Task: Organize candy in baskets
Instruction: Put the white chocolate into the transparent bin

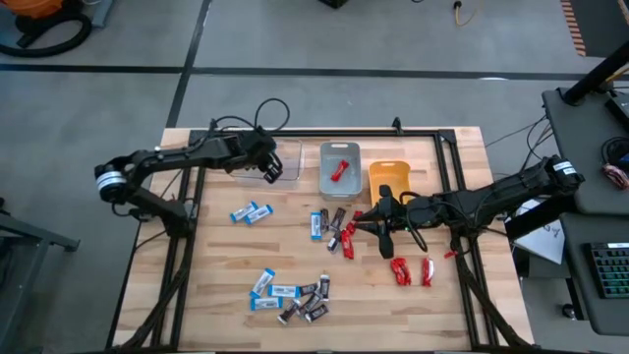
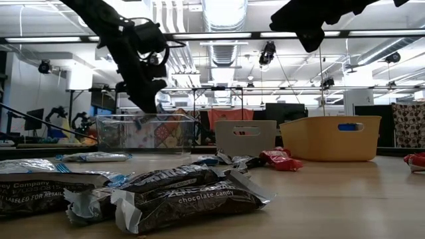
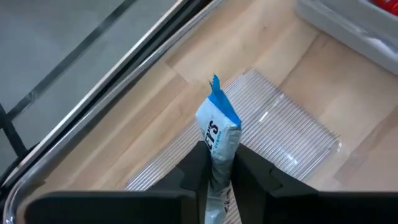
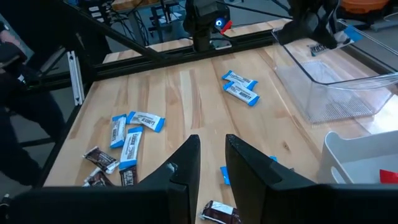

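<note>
Over the clear basket [image 3: 292,124], left tool [image 3: 217,171] pinches a blue-and-white bar [image 3: 217,130].

A light wooden table [image 1: 226,295] carries three baskets along its upper middle: clear [image 1: 287,160], grey [image 1: 340,169], orange [image 1: 387,180]. Blue-and-white bars [image 1: 251,212], dark bars [image 1: 313,307] and red candies [image 1: 412,270] lie scattered below them.

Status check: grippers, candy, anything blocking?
Left gripper shut on blue candy bar over clear bin. Right gripper nearly shut, empty, mid-table. Nothing blocking.
</note>
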